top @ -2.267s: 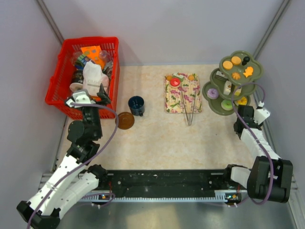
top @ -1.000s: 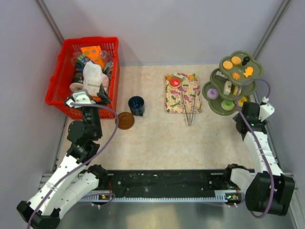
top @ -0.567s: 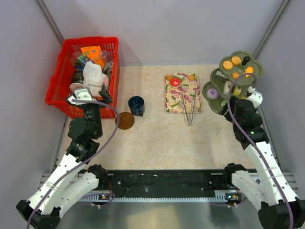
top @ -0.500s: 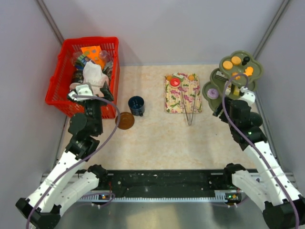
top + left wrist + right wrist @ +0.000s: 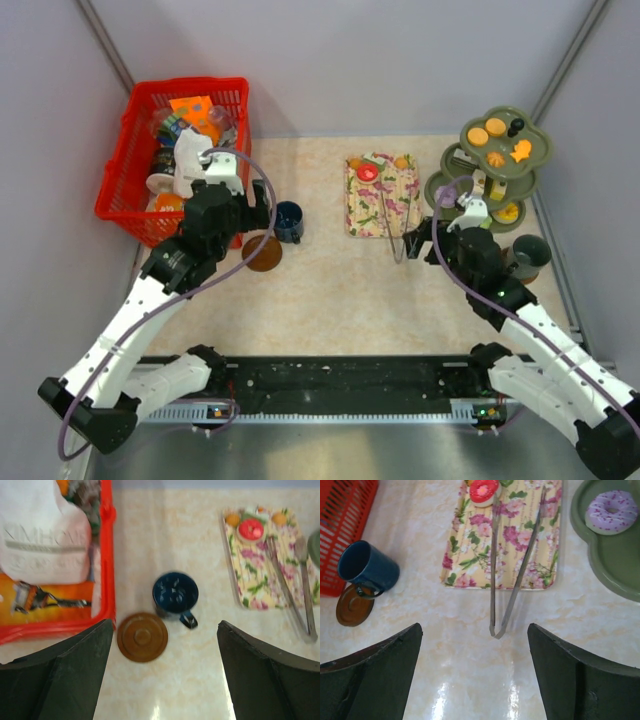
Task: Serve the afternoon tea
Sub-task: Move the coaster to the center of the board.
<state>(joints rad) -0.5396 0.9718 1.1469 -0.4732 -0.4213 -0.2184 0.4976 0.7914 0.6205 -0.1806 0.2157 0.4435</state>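
Observation:
A navy mug (image 5: 287, 221) stands left of centre, its handle turned away from the brown saucer (image 5: 263, 253) beside it. My left gripper (image 5: 257, 211) hovers open above the two; from its wrist, the mug (image 5: 175, 594) and saucer (image 5: 142, 636) lie between empty fingers (image 5: 80, 665). The olive three-tier stand (image 5: 452, 221) at the back right carries several pastries, among them a purple doughnut (image 5: 612, 512). Right of my right arm sits a dark-green mug (image 5: 527, 254). My right gripper (image 5: 419, 240) is open near the joined end of the metal tongs (image 5: 512, 580), holding nothing.
A red basket (image 5: 128, 130) of mixed clutter fills the back left corner. A floral tray (image 5: 383, 196) with a red doughnut (image 5: 367, 172) and small orange pieces lies at centre back, the tongs (image 5: 395, 228) reaching off its near edge. Grey walls close in on both sides.
My left arm swung right from the basket's edge to above the saucer and navy mug. My right arm moved left from beside the stand toward the tongs, uncovering the dark-green mug, and its jaws widened.

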